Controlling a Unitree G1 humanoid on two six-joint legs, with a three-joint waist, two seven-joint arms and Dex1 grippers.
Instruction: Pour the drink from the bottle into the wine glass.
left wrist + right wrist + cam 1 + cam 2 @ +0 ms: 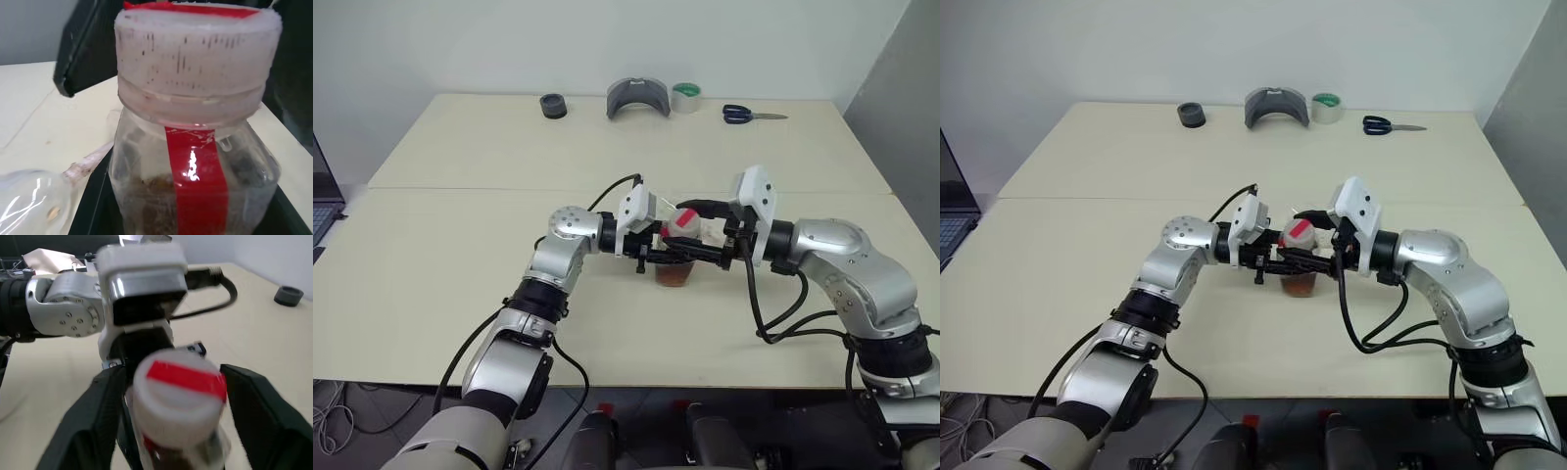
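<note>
bottle [1300, 257] mid-surface [1087, 166], far from edges, left gripper [1273, 258] jaws clamped on it, right gripper [171, 396] jaws spread beside cap [177, 394], scissors [1386, 124], tape [1327, 108] along back

The bottle [195, 166] is clear plastic with a shiny red strip down the front, a frosty white cap [178, 399] with a red stripe across the top, and reddish-brown drink [674, 275] at the bottom. Both grippers [171, 396] have black fingers on silver-and-white arms. The table [460, 225] is pale cream, and at the back sit blue-handled scissors [751, 115], a green-and-white tape roll [684, 96], a grey curved thing [637, 97] and a small black ring [553, 106].
</note>
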